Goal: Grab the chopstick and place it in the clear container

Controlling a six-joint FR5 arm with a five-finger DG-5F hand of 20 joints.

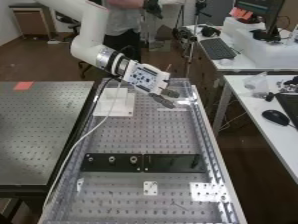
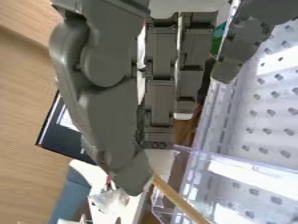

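From here I see the robot hand (image 1: 165,100) over the far part of the desk (image 1: 120,136), its tips pinching the chopstick (image 2: 177,198). The stick slants out from them, crossing in front of the clear container (image 2: 267,169) in the wrist view.

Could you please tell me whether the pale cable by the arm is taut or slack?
Slack: in the high view the pale cable bends in a loose curve between the arm and the bench's near end.

no readable text, labels, brands, or numbers
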